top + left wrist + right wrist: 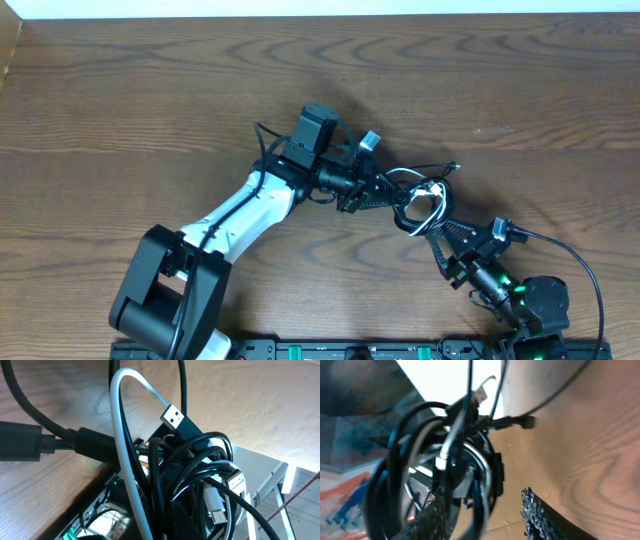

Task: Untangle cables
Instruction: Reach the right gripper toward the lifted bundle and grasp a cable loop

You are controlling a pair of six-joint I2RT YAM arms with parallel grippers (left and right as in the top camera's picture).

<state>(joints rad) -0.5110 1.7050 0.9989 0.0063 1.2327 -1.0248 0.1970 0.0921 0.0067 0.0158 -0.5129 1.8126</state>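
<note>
Above the centre of the surface (150, 100), the cable bundle (420, 198) sits between the left gripper (385, 195) and the right gripper (440, 240). Both grippers meet the bundle, and it is held up well clear of the wood.

The bundle consists of several thin black cords looped tightly with one white cable (122, 460). A black USB plug (174, 416) projects from the top.

Left fingers: hidden behind the loops in the left wrist view, but shut, probably on a thin cord. Right fingers (537, 512): apparently spread. One textured pad stands clear beside the bundle, with nothing pinched against it.

Handling:
- The cords are likely to be light, limp and smooth-jacketed. Loops will sag and slide rather than hold their shape.
- A pull on the whole mass will probably tighten the knot.
- Take hold of a single cord just behind its plug, where the moulded body gives firmer purchase. The exposed USB plug or the outer white loop is the most accessible start.
</note>
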